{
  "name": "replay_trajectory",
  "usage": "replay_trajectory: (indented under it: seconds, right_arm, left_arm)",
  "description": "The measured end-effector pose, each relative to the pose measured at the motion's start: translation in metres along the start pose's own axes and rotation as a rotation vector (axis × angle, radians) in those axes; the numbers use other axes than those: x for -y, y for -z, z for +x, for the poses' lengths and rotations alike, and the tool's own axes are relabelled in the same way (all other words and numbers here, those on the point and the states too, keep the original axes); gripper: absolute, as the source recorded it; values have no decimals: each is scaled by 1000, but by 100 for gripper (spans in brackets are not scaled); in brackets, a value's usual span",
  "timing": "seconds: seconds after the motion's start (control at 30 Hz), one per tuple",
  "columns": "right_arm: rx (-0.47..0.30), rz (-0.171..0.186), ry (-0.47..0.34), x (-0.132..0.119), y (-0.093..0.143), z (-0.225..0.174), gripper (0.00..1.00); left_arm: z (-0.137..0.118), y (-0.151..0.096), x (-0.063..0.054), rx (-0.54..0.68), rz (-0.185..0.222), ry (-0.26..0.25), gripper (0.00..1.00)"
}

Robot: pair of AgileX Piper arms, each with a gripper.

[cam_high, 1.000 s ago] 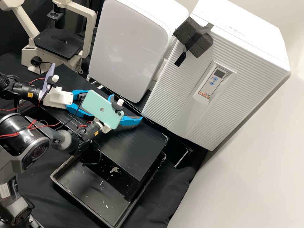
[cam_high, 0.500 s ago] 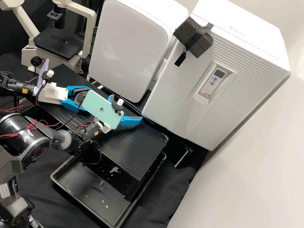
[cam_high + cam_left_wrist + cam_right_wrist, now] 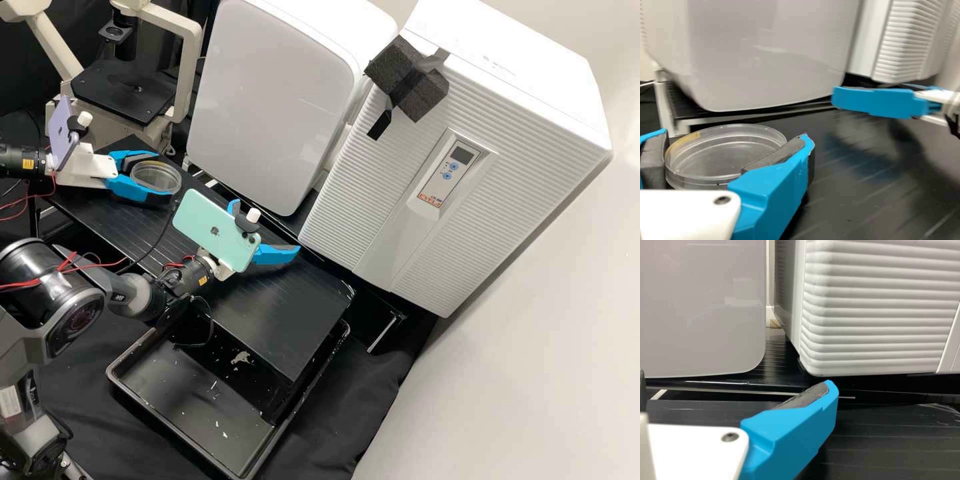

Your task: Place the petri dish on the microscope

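One dish (image 3: 725, 150), gripped by left pincer (image 3: 161, 176) at the corner of the tabletop (image 3: 300, 300) nearest the microscope (image 3: 191, 73): for best placing, gentle squeeze, level carriage, clearance over stage (image 3: 120, 100) edge, even release.

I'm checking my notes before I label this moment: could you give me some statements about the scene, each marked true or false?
1. The left gripper has the petri dish between its fingers. True.
2. The petri dish lies on the stage of the microscope. False: it is in the left gripper, off the microscope.
3. The right gripper is shut, its fingertips touching. False: its fingers stand apart.
4. A mint-green phone is mounted on the right arm. True.
5. The petri dish is opaque blue. False: it is clear.
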Motion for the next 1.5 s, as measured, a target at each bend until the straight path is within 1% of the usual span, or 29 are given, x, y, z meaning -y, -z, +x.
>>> replay_trajectory:
  seconds: [0.07,0.1,0.33,0.4,0.43,0.47,0.57,0.7,0.83,0.97,1.0,1.13,1.23,1.3,1.33,1.5]
  right_arm:
    - [0,0,0,0,0,0,100]
    - [0,0,0,0,0,0,100]
    - [0,0,0,0,0,0,100]
    - [0,0,0,0,0,0,100]
    - [0,0,0,0,0,0,100]
    - [0,0,0,0,0,0,100]
    - [0,0,0,0,0,0,100]
    - [0,0,0,0,0,0,100]
    - [0,0,0,0,0,0,100]
    - [0,0,0,0,0,0,100]
    - [0,0,0,0,0,0,100]
    - [0,0,0,0,0,0,100]
    - [0,0,0,0,0,0,100]
    - [0,0,0,0,0,0,100]
    - [0,0,0,0,0,0,100]
    - [0,0,0,0,0,0,100]
  left_arm:
    - [-3,1,-3,-13,-12,-6,0]
    - [-6,3,-6,-23,-21,-18,0]
    - [-16,9,-21,-43,-21,-63,0]
    - [-20,14,-27,-57,-1,-83,0]
    - [-21,15,-30,-61,1,-89,0]
    - [-23,17,-34,-71,8,-104,0]
    - [-26,28,-40,-108,33,-124,0]
    - [-29,46,-47,-173,49,-146,0]
    - [-32,66,-55,-250,11,-180,0]
    - [-30,82,-63,-296,8,-205,0]
    - [-29,85,-64,-308,12,-209,0]
    - [-23,100,-67,-349,-2,-220,0]
    - [-16,114,-65,-390,8,-204,0]
    - [-12,123,-62,-417,14,-175,0]
    - [-11,126,-63,-425,23,-173,0]
    - [-3,139,-69,-452,43,-189,0]
